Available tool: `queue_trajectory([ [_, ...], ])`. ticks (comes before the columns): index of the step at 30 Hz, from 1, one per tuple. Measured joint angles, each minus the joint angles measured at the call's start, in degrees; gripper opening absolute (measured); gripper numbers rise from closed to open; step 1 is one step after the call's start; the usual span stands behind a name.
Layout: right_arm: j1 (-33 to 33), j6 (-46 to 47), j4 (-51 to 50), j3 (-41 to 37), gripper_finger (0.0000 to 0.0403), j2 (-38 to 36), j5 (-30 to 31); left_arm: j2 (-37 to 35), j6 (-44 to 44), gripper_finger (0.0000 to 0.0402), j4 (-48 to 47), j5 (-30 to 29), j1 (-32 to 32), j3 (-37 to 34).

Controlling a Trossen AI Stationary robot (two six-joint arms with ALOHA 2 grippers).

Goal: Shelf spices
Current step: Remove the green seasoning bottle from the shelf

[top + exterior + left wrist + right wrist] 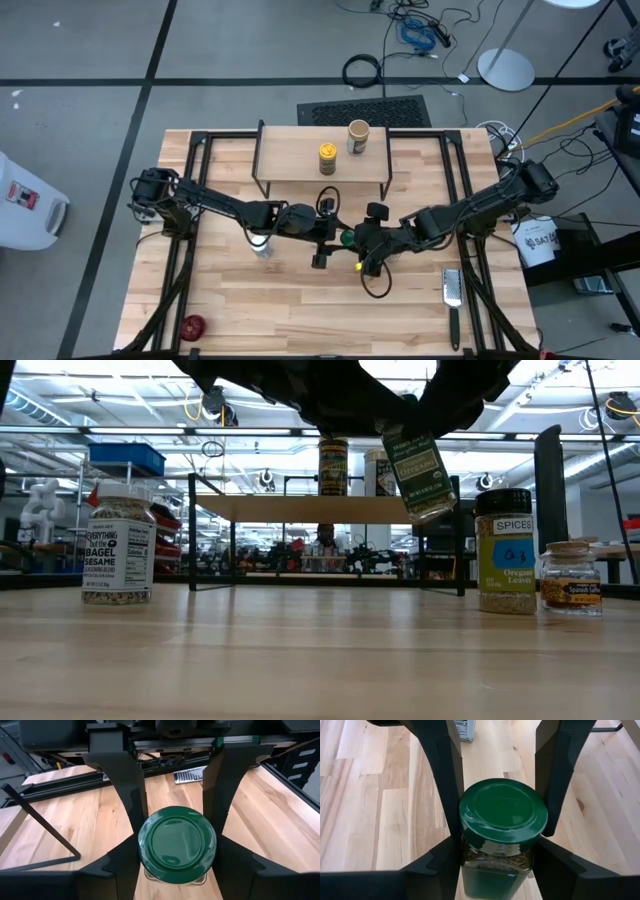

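Note:
The green-lidded jar hangs tilted above the middle of the table, in front of the shelf. My left gripper comes at it from the table's left and my right gripper from the right, and both are shut on it. Their fingertips meet near the lid. A yellow jar and a tan jar stand on the shelf's plank. The white-capped jar stands on the table below my left arm. A dark-lidded jar stands on the table at the right. My left gripper has the green lid's rim between its two fingers, coming slanting down from the table's left. The lid's flat top faces its camera. The jar hangs clear of the table. My right gripper pinches the glass just below the lid between its two fingers, slanting steeply down from the table's right. The glass body hangs below the fingers, tilted with its top toward the table's left, clear of the table.
A small cork-topped jar stands beside the dark-lidded one. A flat grater lies near the right front of the table, and a red round object near the left front corner. Bare wood shows along the front of the table.

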Motion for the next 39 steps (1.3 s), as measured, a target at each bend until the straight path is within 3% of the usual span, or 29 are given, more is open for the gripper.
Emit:
queue_trajectory([
  [12, 0.0, 1.0, -0.8, 0.0, 0.0203, 0.0, 0.0, 0.0, 0.2, 0.0208, -0.5, 0.7, 0.0, 0.0],
  [21, 0.0, 1.9, -1.6, 0.0, 0.0290, -0.1, 0.0, 0.0, 0.2, 0.0207, -0.9, 1.5, 0.0, 0.0],
  [25, 0.0, 1.8, -2.9, 0.0, 0.0311, -0.5, 0.0, 0.0, -0.1, 0.0207, -1.0, 1.5, 0.0, 0.0],
  [39, 2.4, 7.0, -12.0, 0.0, 0.0316, -10.3, 0.4, 0.0, -4.3, 0.0206, -0.9, 0.8, 0.0, 0.0],
])
